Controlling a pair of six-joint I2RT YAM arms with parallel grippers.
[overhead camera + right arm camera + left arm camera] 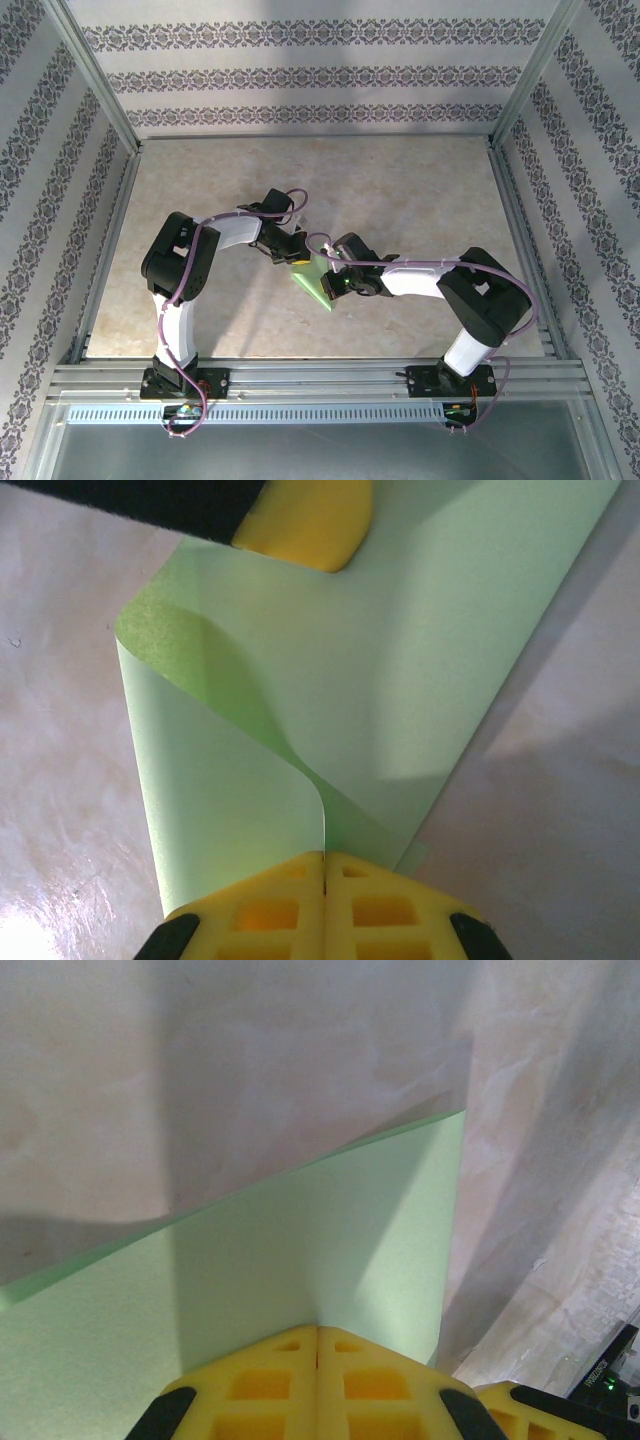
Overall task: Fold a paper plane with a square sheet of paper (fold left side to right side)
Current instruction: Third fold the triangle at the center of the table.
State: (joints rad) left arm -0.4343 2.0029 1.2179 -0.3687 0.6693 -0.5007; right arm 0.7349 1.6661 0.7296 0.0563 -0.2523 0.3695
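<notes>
I find the left claw (318, 1348) fully closed, its yellow fingers pressed together with the tips down on the square sheet of paper (330, 1230). I cannot confirm any paper between them. The right claw (325, 872) is likewise closed, pinching a lifted, curled-over flap of the sheet at its tips. The sheet lies on the surface (400, 190) directly ahead of each claw, between the two, partly doubled over itself.
</notes>
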